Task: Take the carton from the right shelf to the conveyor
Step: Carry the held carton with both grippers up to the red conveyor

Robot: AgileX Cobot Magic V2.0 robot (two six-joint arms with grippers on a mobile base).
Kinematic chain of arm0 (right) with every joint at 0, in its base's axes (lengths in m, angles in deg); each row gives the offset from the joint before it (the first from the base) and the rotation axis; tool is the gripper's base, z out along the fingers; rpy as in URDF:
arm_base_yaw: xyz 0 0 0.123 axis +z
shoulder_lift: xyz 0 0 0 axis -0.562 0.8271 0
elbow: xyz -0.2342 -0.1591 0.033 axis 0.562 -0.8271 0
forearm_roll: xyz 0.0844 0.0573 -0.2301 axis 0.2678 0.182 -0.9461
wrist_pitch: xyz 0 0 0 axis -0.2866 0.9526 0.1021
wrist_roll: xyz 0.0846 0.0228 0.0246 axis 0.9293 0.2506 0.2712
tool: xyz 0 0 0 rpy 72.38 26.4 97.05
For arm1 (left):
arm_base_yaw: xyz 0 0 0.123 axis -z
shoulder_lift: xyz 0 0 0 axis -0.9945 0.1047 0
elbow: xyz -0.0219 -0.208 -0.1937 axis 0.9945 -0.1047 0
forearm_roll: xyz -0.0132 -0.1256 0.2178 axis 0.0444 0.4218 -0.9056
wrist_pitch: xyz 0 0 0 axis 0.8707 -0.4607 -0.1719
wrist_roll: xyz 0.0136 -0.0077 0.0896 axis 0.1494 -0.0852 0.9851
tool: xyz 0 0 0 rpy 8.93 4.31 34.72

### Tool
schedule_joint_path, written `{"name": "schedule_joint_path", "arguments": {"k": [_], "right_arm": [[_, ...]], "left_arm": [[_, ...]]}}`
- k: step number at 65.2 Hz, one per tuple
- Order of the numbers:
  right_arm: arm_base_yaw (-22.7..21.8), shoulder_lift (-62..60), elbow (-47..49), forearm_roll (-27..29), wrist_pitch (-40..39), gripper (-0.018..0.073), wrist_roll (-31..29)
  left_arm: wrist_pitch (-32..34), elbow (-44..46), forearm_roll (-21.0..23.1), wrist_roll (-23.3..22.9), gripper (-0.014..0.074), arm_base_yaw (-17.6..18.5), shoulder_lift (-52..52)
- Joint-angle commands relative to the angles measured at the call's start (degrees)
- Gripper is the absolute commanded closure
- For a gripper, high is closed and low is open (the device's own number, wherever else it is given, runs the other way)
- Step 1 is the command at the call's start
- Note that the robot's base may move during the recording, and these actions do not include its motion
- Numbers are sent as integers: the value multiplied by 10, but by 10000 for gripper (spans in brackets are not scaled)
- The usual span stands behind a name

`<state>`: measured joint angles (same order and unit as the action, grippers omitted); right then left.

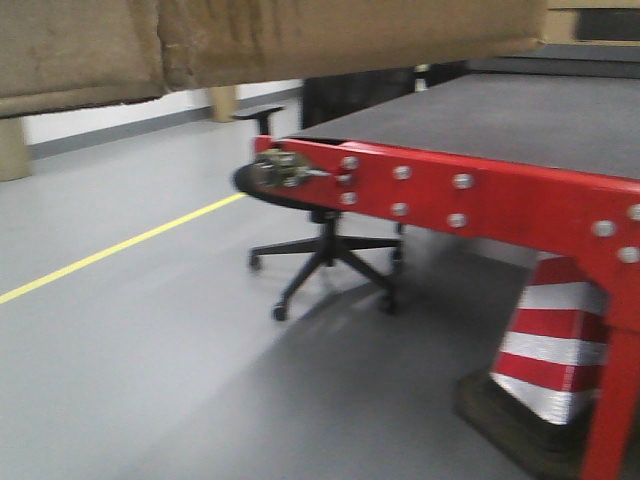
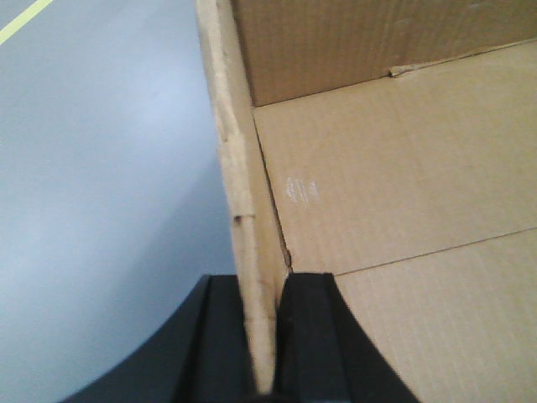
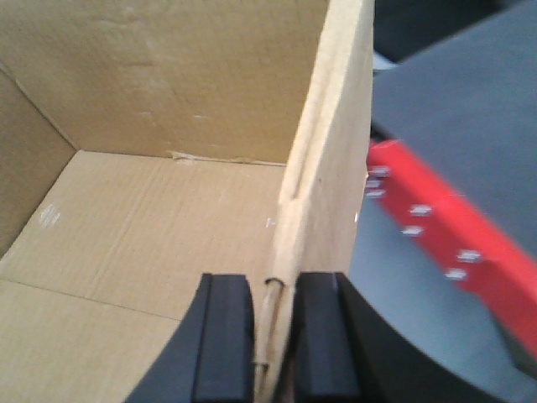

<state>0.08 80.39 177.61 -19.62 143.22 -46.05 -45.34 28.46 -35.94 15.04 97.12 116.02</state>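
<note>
The brown cardboard carton [image 1: 270,35] hangs across the top of the front view, off the floor. My left gripper [image 2: 268,336] is shut on the carton's left wall [image 2: 243,193], one black finger outside and one inside the open box. My right gripper [image 3: 273,336] is shut on the carton's right wall [image 3: 323,168] in the same way. The conveyor [image 1: 520,115], a dark grey belt in a red bolted frame [image 1: 470,195], stands ahead on the right, lower than the carton's bottom. Its red frame [image 3: 445,243] also shows just right of the carton. The right shelf is out of view.
A black office chair [image 1: 320,240] stands on the grey floor at the conveyor's near-left corner. A red-and-white striped cone [image 1: 550,340] sits under the belt frame. A yellow floor line [image 1: 120,245] runs off to the left.
</note>
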Motion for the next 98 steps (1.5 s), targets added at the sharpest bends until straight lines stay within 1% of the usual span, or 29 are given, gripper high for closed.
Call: {"name": "schedule_joint_path", "arguments": {"k": [1, 12, 19, 32, 98], "right_arm": [[-4, -10, 5, -21, -33, 628, -9], [-4, -10, 5, -21, -33, 628, -9], [-4, -10, 5, -21, -33, 628, -9], [-4, -10, 5, -21, -34, 628, -9], [-4, -10, 5, -21, -34, 628, -9]], "left_arm": [[-7, 3, -75, 5, 612, -1, -5], [-7, 3, -129, 5, 612, -1, -5], [-7, 3, -153, 5, 612, -1, -5], [-7, 3, -177, 5, 612, -1, -5], [-7, 3, -179, 5, 612, -1, -5]]}}
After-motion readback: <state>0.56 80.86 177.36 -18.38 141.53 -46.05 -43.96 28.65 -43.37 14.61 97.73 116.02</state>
